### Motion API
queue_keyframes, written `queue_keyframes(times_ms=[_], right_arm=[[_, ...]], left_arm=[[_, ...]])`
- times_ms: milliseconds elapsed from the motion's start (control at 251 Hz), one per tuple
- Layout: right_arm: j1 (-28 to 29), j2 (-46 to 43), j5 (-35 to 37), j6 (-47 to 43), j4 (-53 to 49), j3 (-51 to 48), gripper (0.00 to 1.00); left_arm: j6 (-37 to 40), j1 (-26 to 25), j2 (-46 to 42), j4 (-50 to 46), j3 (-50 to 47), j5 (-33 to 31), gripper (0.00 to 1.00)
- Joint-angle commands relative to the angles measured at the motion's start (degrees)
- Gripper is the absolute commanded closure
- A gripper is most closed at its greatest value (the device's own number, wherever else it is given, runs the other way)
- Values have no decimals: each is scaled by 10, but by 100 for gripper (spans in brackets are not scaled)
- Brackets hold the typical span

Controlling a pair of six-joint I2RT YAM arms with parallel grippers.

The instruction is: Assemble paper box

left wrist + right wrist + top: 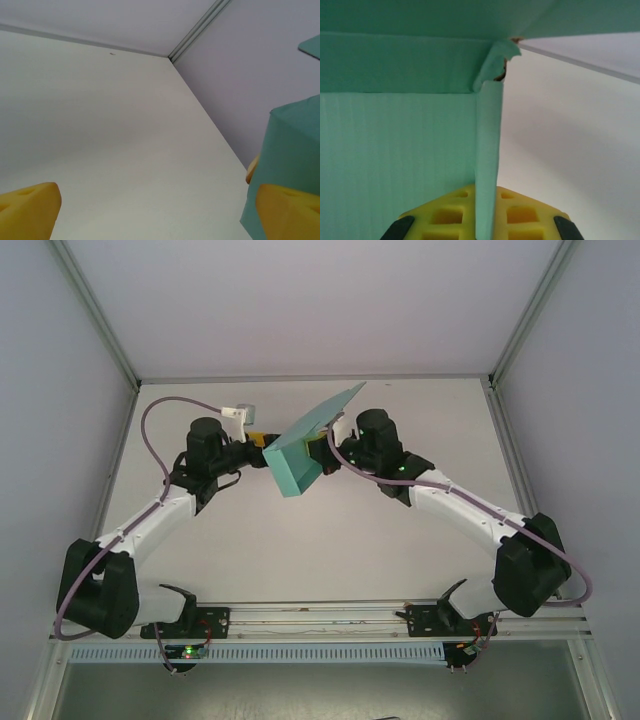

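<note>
Pinches one wall of the paper box [300, 458] between the closed fingers of the right end effector [486, 216]. Holds the box tilted over the surface [300, 560], mid-view from the top, flap rising toward 1 o'clock. Spreads the left end effector [256, 439] wide at the box's 9 o'clock side, one finger [287, 212] just beside the card.

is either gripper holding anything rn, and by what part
The right gripper is shut on the paper box, pinching a thin flap of it edge-on in its jaws. The left gripper is open and holds nothing.
</note>
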Motion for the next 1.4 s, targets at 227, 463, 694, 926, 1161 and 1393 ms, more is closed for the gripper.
queue_keyframes(times_ms=[227, 463, 694, 926, 1161, 1393], right_arm=[[61, 106, 232, -4, -133, 107, 100], [87, 177, 382, 32, -217, 188, 100], [92, 210, 439, 114, -234, 230, 96], [81, 194, 425, 119, -207, 222, 100], [56, 97, 408, 96, -160, 120, 100], [45, 85, 416, 126, -224, 75, 100]], left_arm=[[5, -15, 25, 61, 61, 87, 0], [14, -23, 37, 54, 79, 84, 0], [22, -29, 47, 40, 92, 83, 0], [42, -32, 30, -9, 86, 29, 0], [47, -23, -18, -253, 60, -297, 0], [7, -15, -72, -394, 8, -496, 0]])
